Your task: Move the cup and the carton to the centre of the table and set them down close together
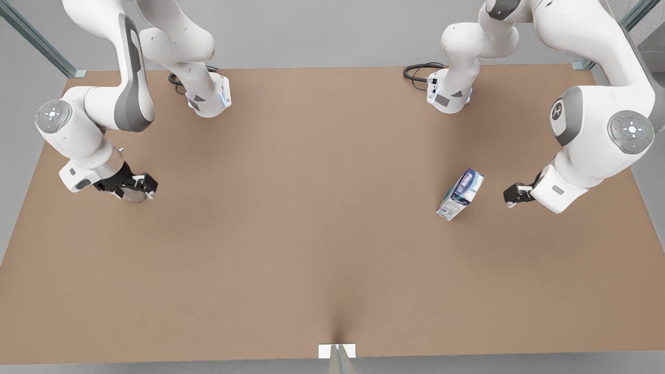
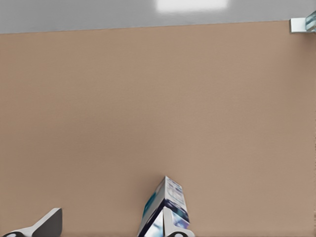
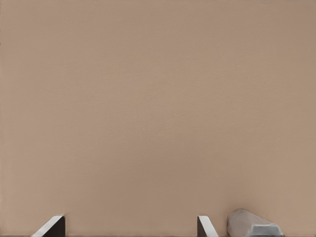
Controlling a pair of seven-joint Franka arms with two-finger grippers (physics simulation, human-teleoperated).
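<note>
With the carton (image 1: 461, 194) near the open, empty left tool (image 1: 514, 196) and the cup (image 1: 134, 195) at, not between, the open right tool (image 1: 139, 187), both far from worktop (image 1: 332, 218) centre, either could be knocked on approach.

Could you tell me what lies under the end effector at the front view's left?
The small pale grey translucent cup, partly covered by the open right end effector; the rest is hidden. The left end effector waits open beside the blue carton.
</note>
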